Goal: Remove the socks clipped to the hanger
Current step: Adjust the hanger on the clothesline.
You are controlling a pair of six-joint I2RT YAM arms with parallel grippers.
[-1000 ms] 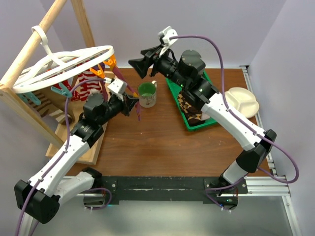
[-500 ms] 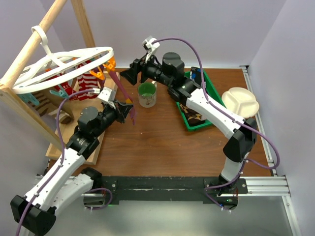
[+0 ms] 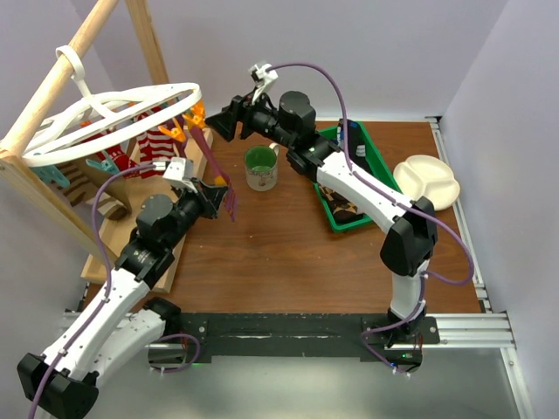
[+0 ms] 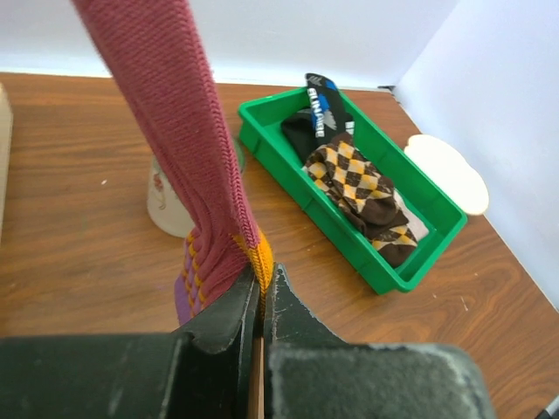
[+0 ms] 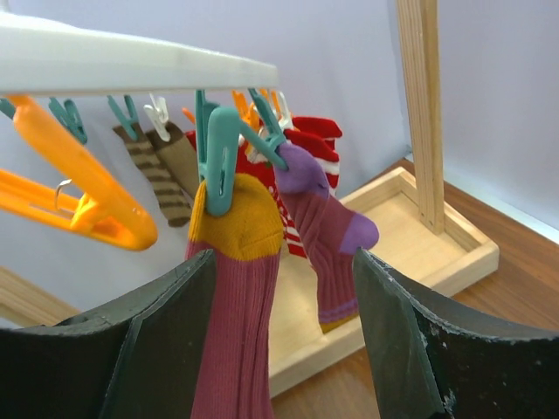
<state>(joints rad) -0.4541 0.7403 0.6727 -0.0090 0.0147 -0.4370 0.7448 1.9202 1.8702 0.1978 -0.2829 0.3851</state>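
Note:
The white oval hanger (image 3: 113, 118) hangs from a wooden pole at the far left. A maroon sock (image 3: 212, 161) with a yellow toe hangs from a teal clip (image 5: 218, 161) and stretches down to my left gripper (image 3: 229, 199). That gripper (image 4: 262, 279) is shut on the sock's yellow heel. My right gripper (image 3: 220, 124) is open just in front of the clips. Its jaws (image 5: 284, 271) frame the yellow-toed sock (image 5: 236, 288) and a second maroon sock (image 5: 327, 236) with purple toe and heel. Red-and-white striped socks (image 5: 306, 144) and a brown striped sock (image 5: 162, 175) hang behind.
A green mug (image 3: 260, 168) stands mid-table. A green bin (image 3: 377, 209) to its right holds a checkered sock (image 4: 358, 183) and a black one. A cream divided plate (image 3: 428, 179) lies at far right. The wooden frame's post (image 5: 424, 113) and base (image 3: 131, 253) stand at left. Orange clips (image 5: 79, 188) dangle from the hanger.
My right gripper has moved left and now sits right by the hanger's clips. My left gripper has shifted a little left, still holding the maroon sock taut.

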